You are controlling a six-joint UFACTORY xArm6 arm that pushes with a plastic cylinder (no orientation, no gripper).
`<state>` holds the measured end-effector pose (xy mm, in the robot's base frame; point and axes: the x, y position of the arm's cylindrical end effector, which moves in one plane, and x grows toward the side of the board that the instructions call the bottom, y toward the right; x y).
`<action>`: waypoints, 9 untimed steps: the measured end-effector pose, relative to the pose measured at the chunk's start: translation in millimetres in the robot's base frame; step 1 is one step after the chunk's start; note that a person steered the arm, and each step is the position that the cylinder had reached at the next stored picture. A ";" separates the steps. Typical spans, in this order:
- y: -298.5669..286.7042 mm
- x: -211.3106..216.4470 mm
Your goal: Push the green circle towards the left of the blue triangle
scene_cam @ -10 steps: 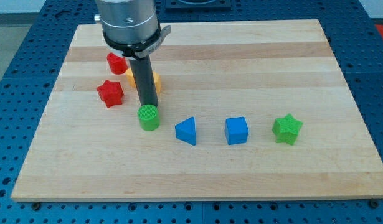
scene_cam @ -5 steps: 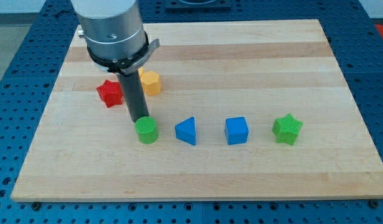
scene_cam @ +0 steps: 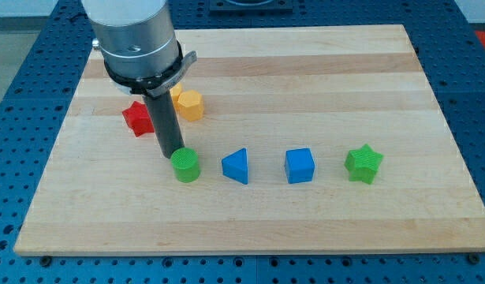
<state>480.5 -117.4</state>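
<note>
Table: wooden board (scene_cam: pixel 305 79) on blue perforated surface.
Tip (scene_cam: pixel 172 155): touching green circle (scene_cam: pixel 185 166) at its upper left.
Blue triangle (scene_cam: pixel 237 166): just right of circle.
Hand: none fitted.
Containers: none seen.

Pale, smooth-grained wooden board (scene_cam: pixel 305 71); matt plastic green circle (scene_cam: pixel 185 166); brushed metal arm housing (scene_cam: pixel 136 39).

My tip (scene_cam: pixel 173 154) sits at the green circle's (scene_cam: pixel 185 166) upper-left edge, touching or nearly so. To the circle's right a narrow gap separates it from the blue triangle (scene_cam: pixel 236 166). Beyond stand the blue cube (scene_cam: pixel 300 166) and green star (scene_cam: pixel 363 164), with gaps between. Behind the rod, the red star (scene_cam: pixel 136 118) and yellow block (scene_cam: pixel 190 104) crowd the upper left. The surface (scene_cam: pixel 305 71) lies open along the view's top, right and bottom.
</note>
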 end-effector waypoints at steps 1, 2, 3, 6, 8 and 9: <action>0.0 0.0; -1.1 0.6; -3.7 0.2; -0.7 2.7; 4.2 2.7; 4.2 2.3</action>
